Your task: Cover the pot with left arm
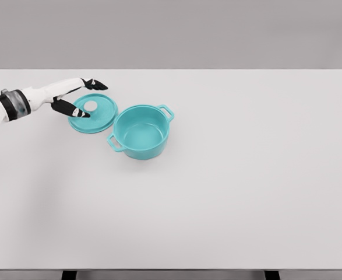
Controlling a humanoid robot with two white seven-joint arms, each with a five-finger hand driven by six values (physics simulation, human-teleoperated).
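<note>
While the pot (139,132) stood open and uncovered a little left of the table's middle, its two handles pointing far-right and near-left, we found the lid (98,116) lying flat just beside it on the left, its rim close to or touching the pot's wall; we could not tell which. The lid's pale knob (91,105) sat near its centre. Our left hand (77,99) reached in from the left edge with its dark fingers (95,85) spread apart, one set beyond the lid's far edge and the thumb over its near-left part, straddling the knob and clamped on nothing yet. Our right arm was out of view. The white table (246,175) carried nothing else.

We judged the grasp still ahead of us, and the risks lay there. If the fingers closed off-centre on the small knob, the lid could tip or slip free on the lift. If we pressed sideways as we closed, the lid could shove the pot rightward. A low carry might catch the near-left handle (113,143) and leave the lid askew.
</note>
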